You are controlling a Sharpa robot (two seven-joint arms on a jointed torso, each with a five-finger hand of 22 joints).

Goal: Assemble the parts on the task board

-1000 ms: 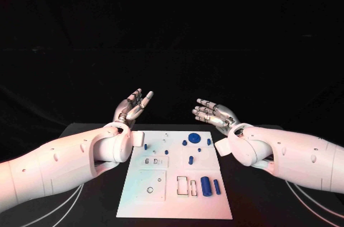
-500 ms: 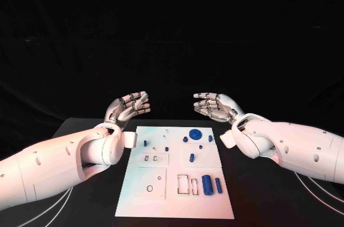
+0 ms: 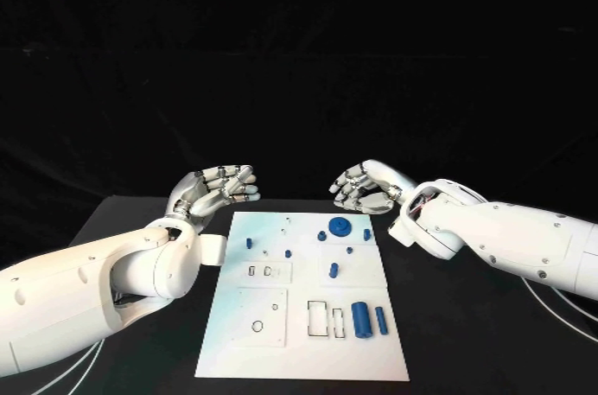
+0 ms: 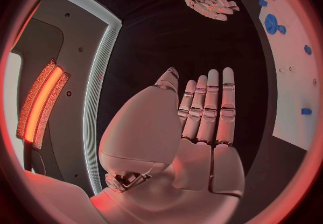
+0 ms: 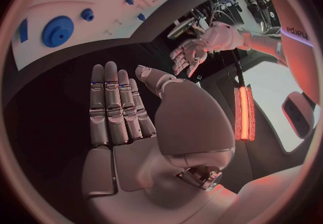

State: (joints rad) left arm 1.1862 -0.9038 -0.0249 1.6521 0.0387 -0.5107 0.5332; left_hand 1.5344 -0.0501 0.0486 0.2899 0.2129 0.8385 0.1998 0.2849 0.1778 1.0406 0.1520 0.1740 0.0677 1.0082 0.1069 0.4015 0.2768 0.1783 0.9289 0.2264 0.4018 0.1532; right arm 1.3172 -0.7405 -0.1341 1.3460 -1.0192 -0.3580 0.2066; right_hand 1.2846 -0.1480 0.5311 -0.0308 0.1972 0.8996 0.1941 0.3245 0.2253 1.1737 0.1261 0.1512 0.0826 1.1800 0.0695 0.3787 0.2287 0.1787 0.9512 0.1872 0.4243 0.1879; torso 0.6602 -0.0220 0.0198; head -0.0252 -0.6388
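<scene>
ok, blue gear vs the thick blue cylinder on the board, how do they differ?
The gear is a flat round disc at the task board's far end; the thick cylinder is a long rod lying flat near the near end. The gear sits close to the right hand; the cylinder is far from both hands. Both are blue, and neither is held.

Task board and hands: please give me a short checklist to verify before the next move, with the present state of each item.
1. Left hand holds nothing: ok, fingers straight and apart from any part.
2. Right hand holds nothing: ok.
3. Both hands are off the task board, above its far edge: ok.
4. Parts lie in plain sight on the board: ok; the blue gear near the far edge and the large blue cylinder near the front are uncovered.
5. Rectangular slots beside the cylinder are free: ok.
6. Which part goes in which slot: cannot tell.
</scene>
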